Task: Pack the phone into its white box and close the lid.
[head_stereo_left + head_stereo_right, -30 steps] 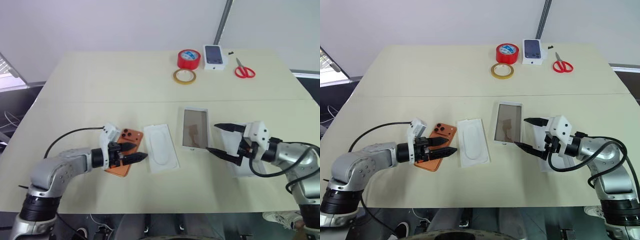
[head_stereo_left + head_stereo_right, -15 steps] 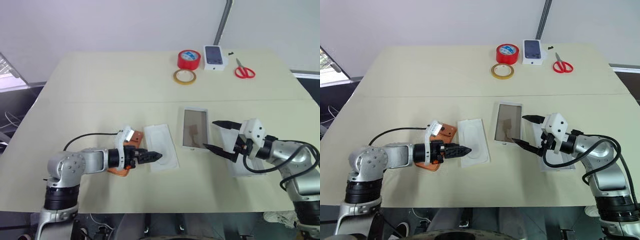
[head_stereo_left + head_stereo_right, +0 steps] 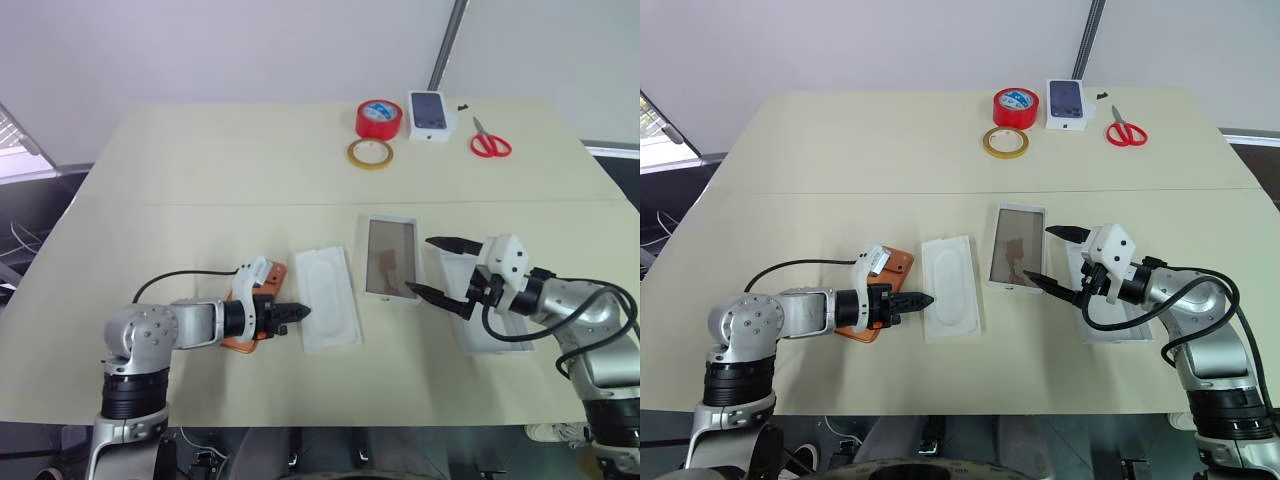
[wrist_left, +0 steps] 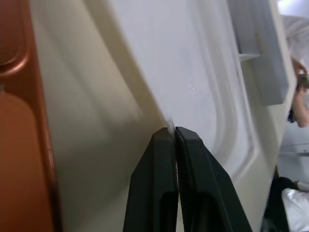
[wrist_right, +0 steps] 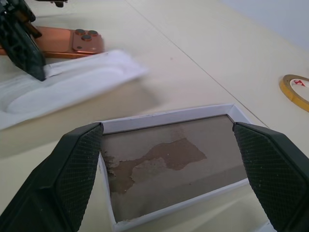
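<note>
The orange phone [image 3: 266, 274] lies flat on the table, mostly behind my left gripper [image 3: 300, 313]. That gripper is shut, its tips pinching the near left edge of the thin white insert [image 3: 330, 297], which lies just right of the phone. In the left wrist view a white sliver of the insert [image 4: 203, 72] sits between the tips. The white box [image 3: 390, 258] lies open with its brownish floor up. My right gripper [image 3: 420, 265] hovers open over its right wall. The lid [image 3: 1115, 335] lies under my right arm.
At the table's far side are a red tape roll [image 3: 378, 118], a yellowish tape ring [image 3: 369, 153], a small white box with a phone picture [image 3: 428, 110] and red scissors [image 3: 489, 140]. The table's front edge runs just below both arms.
My left gripper moved right off the phone to the insert's edge and shut on it. The right gripper stayed open in place.
</note>
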